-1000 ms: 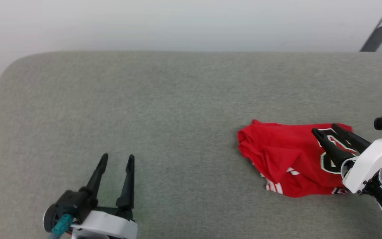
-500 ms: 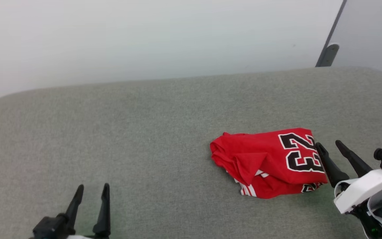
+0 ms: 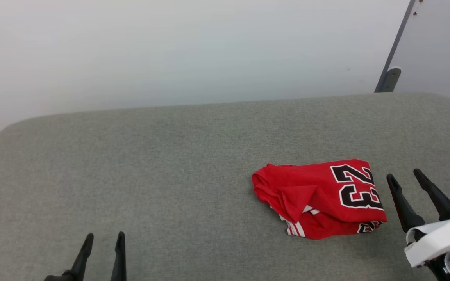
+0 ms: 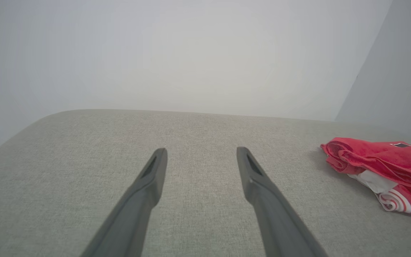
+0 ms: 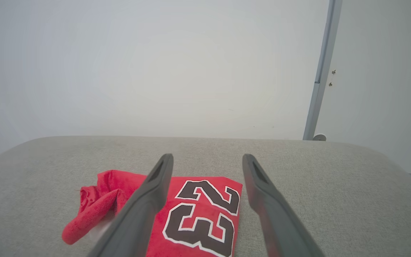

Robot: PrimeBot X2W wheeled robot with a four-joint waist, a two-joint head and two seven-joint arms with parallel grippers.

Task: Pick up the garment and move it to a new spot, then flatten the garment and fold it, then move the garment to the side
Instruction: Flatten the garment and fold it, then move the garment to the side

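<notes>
The red garment point(image 3: 318, 197) lies folded in a compact bundle on the right part of the grey cushioned surface point(image 3: 170, 175), its black number 23 facing up and striped trim showing at the front. My right gripper point(image 3: 404, 175) hovers open just right of it, holding nothing. From the right wrist, the garment point(image 5: 205, 214) sits under and left of the open right gripper point(image 5: 207, 157). My left gripper point(image 3: 104, 236) stands open at the lower left, far from the cloth. In the left wrist view the left gripper point(image 4: 202, 150) is open and the garment point(image 4: 380, 167) lies at the right edge.
A pale wall point(image 3: 170, 50) rises behind the surface. A grey vertical post point(image 3: 395, 47) stands at the back right. The surface's rounded edges curve down at the far left and far right.
The right gripper has drawn back to the right off the garment, which stays folded with the 23 uncovered. The head camera has tilted, shifting the whole scene; both grippers sit lower in view.
</notes>
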